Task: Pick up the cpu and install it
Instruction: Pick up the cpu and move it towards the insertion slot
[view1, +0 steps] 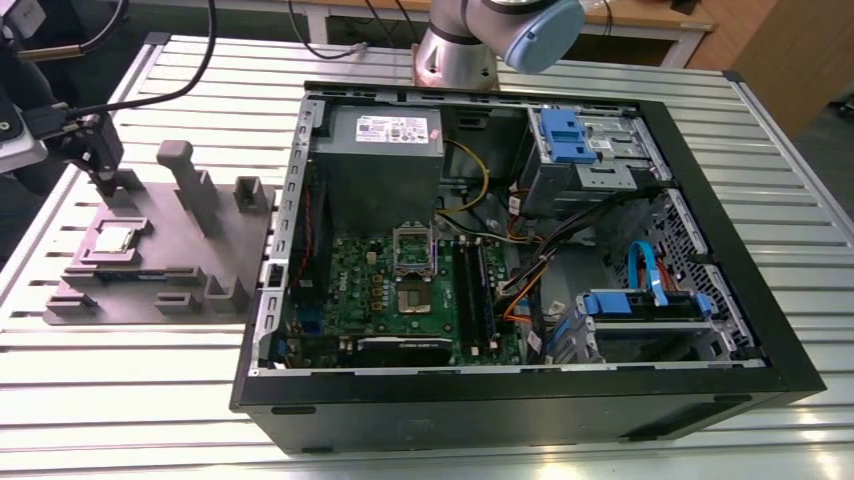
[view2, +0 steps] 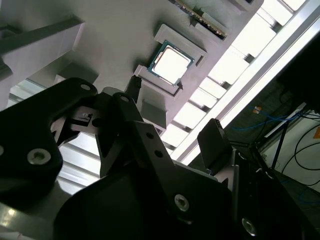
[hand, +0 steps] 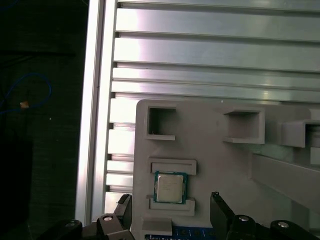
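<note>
tool (hand: 170, 204) wide apart, empty, clear of the cpu (hand: 170, 187) in its grey fixture pocket (hand: 173, 166) near the table (hand: 200, 50) edge

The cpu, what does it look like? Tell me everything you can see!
The cpu is a small flat square chip with a shiny silver-grey metal top and a thin green edge. It lies flat, top up, in a shallow seat on the grey tray, between two raised ledges. The tray stands on the metal table. The open gripper hangs above, not touching it.
</note>
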